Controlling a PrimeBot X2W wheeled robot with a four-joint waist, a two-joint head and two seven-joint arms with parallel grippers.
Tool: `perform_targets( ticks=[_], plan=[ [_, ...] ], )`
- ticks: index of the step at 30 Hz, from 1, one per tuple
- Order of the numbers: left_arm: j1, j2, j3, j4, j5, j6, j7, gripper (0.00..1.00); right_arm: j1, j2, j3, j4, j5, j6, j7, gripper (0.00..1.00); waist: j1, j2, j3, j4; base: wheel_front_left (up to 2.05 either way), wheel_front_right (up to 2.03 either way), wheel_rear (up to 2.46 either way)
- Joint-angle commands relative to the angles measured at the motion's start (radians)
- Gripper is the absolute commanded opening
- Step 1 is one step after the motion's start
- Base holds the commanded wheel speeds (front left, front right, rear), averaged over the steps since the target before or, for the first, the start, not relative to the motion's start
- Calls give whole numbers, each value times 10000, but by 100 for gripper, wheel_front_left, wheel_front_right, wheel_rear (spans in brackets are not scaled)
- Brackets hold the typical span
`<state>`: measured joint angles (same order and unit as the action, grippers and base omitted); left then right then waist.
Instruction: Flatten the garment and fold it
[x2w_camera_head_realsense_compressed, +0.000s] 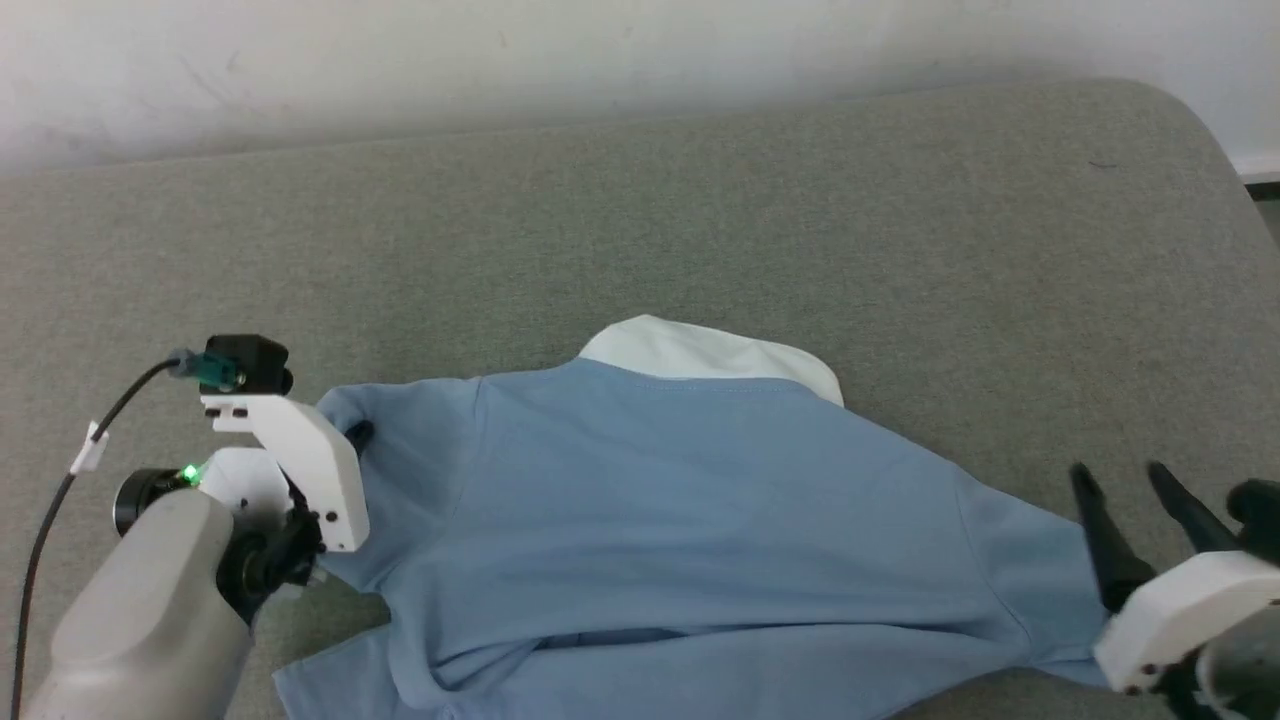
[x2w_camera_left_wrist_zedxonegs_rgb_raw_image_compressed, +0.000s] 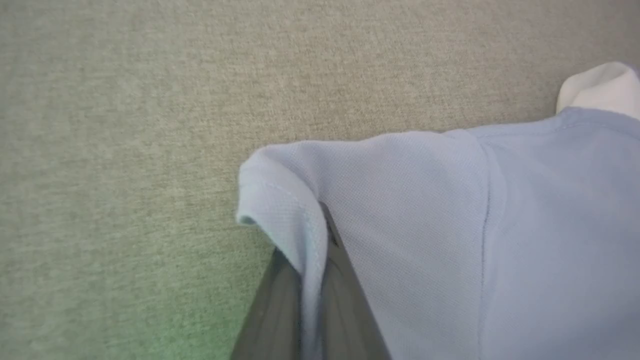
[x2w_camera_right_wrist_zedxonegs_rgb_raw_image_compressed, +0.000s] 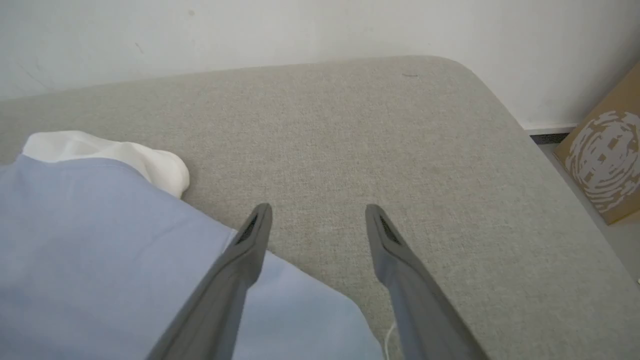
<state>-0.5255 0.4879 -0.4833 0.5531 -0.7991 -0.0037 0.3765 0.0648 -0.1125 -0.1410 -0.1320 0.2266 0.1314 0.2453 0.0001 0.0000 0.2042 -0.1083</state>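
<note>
The garment (x2w_camera_head_realsense_compressed: 700, 500) judged light, limp, stretchy knit; seamed hems hold best. Grip: left gripper (x2w_camera_head_realsense_compressed: 357, 436) clamped on 1 sleeve hem (x2w_camera_left_wrist_zedxonegs_rgb_raw_image_compressed: 280, 195). Idle: right gripper (x2w_camera_right_wrist_zedxonegs_rgb_raw_image_compressed: 318, 220) spread wide at opposite sleeve (x2w_camera_head_realsense_compressed: 1030, 570), holding nothing.

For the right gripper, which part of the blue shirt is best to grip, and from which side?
Probably the right sleeve of the garment, at its outer hem. It lies flat, pointing outward, so the open right gripper should come low from the robot's right, one finger sliding under the edge, mirroring the left gripper, shut on the left sleeve.
</note>
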Motion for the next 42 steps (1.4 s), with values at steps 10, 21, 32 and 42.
perform_targets(
  ticks=[10, 21, 32, 42],
  plan=[
    [1008, 184, 244, -2205, 111, 642, -675, 0, 133, -1382, -115, 747, 1179, -7, 3742, 100, -1, 0, 73, 565, 0, 0, 0],
    [1271, 384, 199, -3732, 181, 1038, -450, 0, -965, -2128, 1629, 3064, 2656, -7, 5866, 46, -1, 0, 513, 747, 0, 0, 0],
    [1424, 752, 383, -4096, 165, 1218, -443, 0, -1417, -2472, 1786, 2311, 3627, -7, 7062, 0, -1, 0, -133, 723, 0, 0, 0],
    [-467, 1379, 972, -3850, 724, 1238, -755, 0, -4375, -3628, 1419, 1540, 2354, -7, 5124, 0, -1, 0, -718, 844, 0, 0, 0]
  ],
)
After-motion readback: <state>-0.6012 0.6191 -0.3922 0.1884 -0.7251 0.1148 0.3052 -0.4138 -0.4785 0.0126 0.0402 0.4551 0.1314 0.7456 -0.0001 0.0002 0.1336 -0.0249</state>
